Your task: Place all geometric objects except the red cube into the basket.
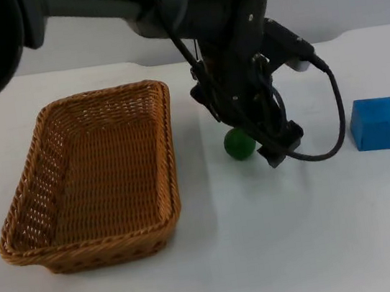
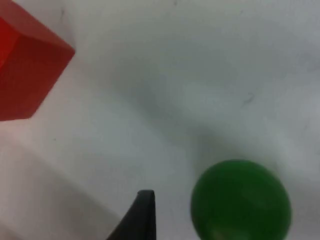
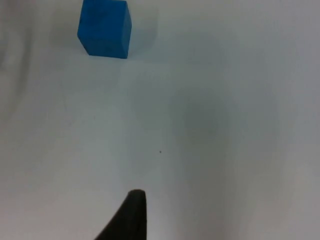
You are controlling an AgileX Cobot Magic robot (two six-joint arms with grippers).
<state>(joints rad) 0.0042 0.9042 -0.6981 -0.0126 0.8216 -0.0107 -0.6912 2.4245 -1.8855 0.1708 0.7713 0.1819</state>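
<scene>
The green ball [image 1: 238, 144] sits on the white table [image 1: 268, 252] just right of the basket [image 1: 156, 231], with my left gripper [image 1: 252, 141] low over it; I cannot tell how its fingers stand. A glancing touch could send the ball rolling away. My left wrist view adds the red cube [image 2: 27, 70] nearby, and my right wrist view frames the blue cube [image 3: 105, 29] while that arm waits.

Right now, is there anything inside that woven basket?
Nothing shows inside the basket: only its bare woven floor. Its near wall hides a thin strip of floor. The green ball and blue cube sit outside, on the table.
</scene>
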